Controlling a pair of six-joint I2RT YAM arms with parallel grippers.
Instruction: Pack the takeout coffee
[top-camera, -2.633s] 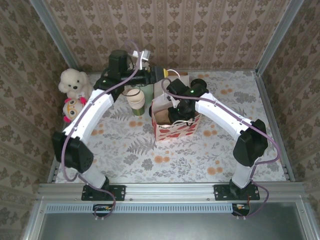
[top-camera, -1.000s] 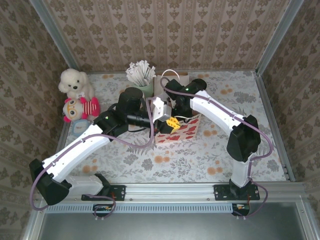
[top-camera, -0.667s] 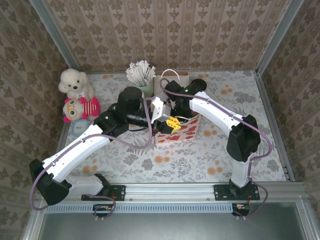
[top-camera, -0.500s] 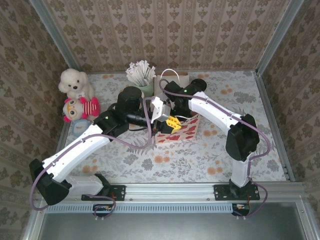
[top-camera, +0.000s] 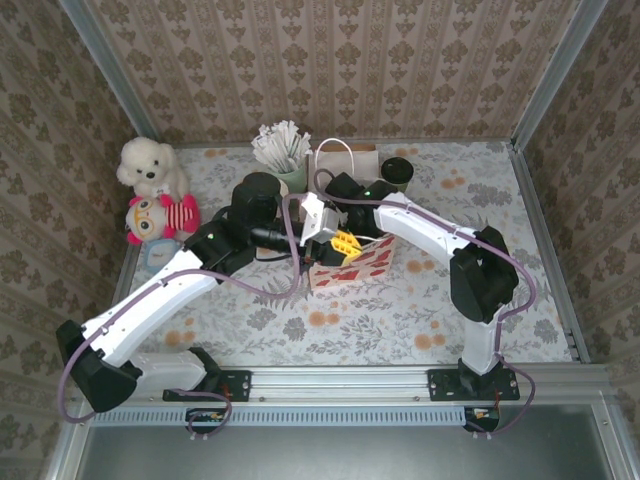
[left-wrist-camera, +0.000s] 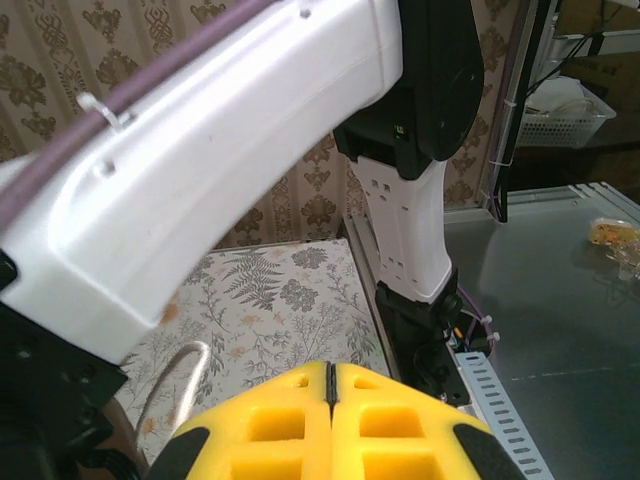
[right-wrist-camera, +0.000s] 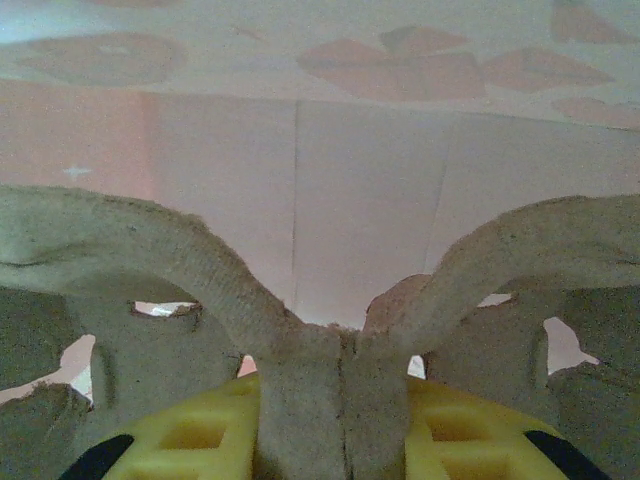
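Observation:
The takeout coffee, a small green cup under a black lid, stands at the back of the table, right of the bag. The white paper bag with red shapes sits mid-table. My right arm reaches down into it. In the right wrist view my right gripper is shut on the middle ridge of a grey-brown pulp cup carrier, with the bag's inner wall just behind. My left gripper hovers over the bag's near rim. Its yellow fingers are pressed together with nothing between them.
A pale green holder of white paper-wrapped sticks stands left of the bag's white handle. A white plush dog and a red-striped doll sit at the far left. Both forearms cross over the bag.
My right wrist has sunk lower into the bag. The left arm has swung over to the bag's near rim.

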